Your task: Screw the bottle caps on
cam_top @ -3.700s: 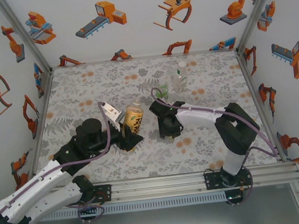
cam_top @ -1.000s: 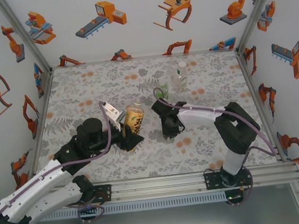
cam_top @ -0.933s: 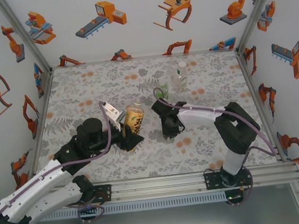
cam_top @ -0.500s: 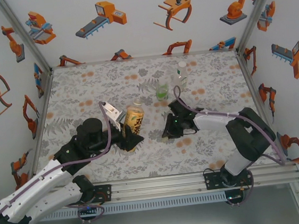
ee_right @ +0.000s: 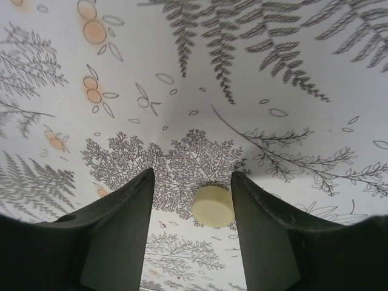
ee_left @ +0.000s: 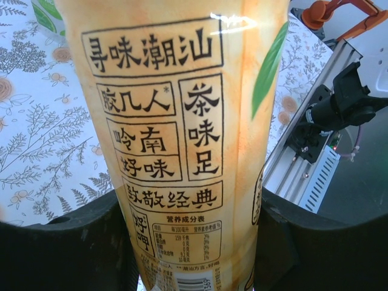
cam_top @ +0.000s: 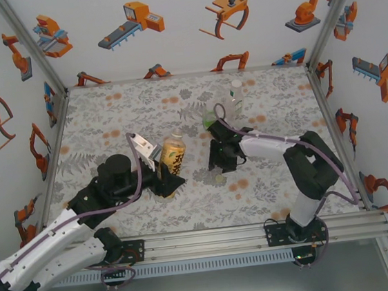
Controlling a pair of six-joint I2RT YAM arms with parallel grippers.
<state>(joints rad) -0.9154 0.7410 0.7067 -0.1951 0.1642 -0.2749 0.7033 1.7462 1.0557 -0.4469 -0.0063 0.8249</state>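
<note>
Two bottles on the tabletop (cam_top: 107, 113), a third held up in the left gripper; no screwing under way yet, by my reading.

- Left of centre: amber bottle (cam_top: 173, 151), upright, yellow label. Left gripper (ee_left: 191, 212) clamped on its lower body, a finger pressed to each side. Label hides the contents. Cannot tell from above whether its neck is capped.
- Just right of it, nearer the front edge: one pale cap (ee_right: 213, 206) lying flat on the cloth. Right gripper (ee_right: 193, 176) low over it, fingers apart, cap between them but closer to the right finger, not gripped.
- Behind that, toward the far edge: green bottle (cam_top: 210, 121), short, partly hidden by the right arm; top and contents unclear.
- Nearest the far edge, right of centre: clear bottle (cam_top: 236, 99), seemingly with a whitish top already on; looks empty, not certain.

Left to do: lift the loose cap, seat it, twist it on; check the green bottle.
</note>
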